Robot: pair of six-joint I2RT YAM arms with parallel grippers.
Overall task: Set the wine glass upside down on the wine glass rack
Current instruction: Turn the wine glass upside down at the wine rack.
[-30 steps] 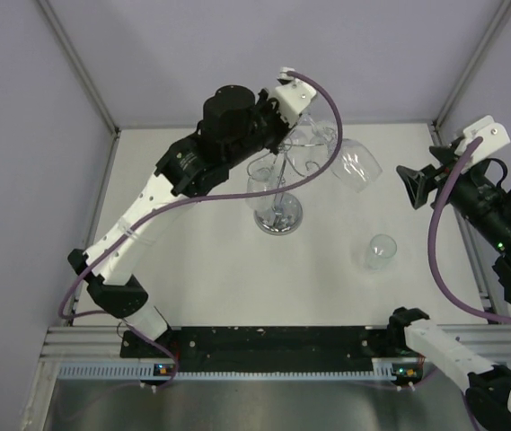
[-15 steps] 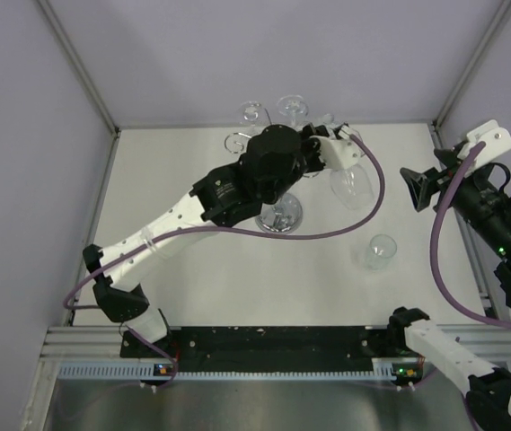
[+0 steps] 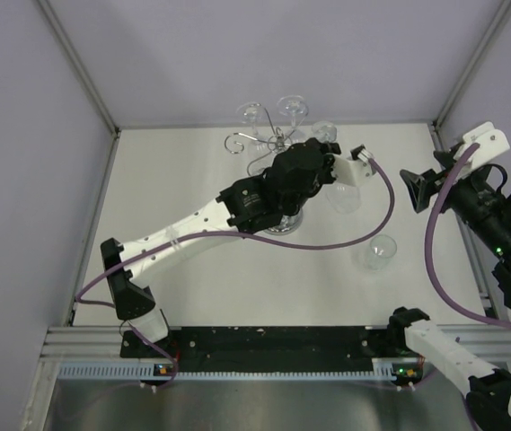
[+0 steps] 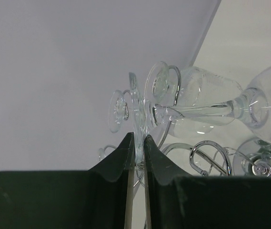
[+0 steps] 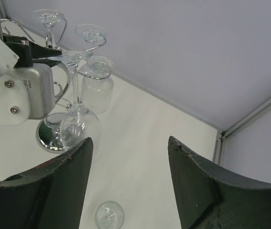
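Since left gripper [image 4: 136, 143] pinches the inverted wine glass [image 5: 80, 125] by its foot rim, 4 o'clock off wine glass rack [image 3: 273, 142], it could pivot, clip hung glasses [image 3: 292, 108]. Right gripper [image 5: 128, 143] spread, empty.

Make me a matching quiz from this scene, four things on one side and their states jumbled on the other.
Things:
1. left claw
2. right claw
3. held wine glass
4. loose glass

States:
a. standing alone on the table
b. open, empty
c. shut on a glass's foot
d. upside down next to the wine glass rack

Pairs: 1-c, 2-b, 3-d, 4-a
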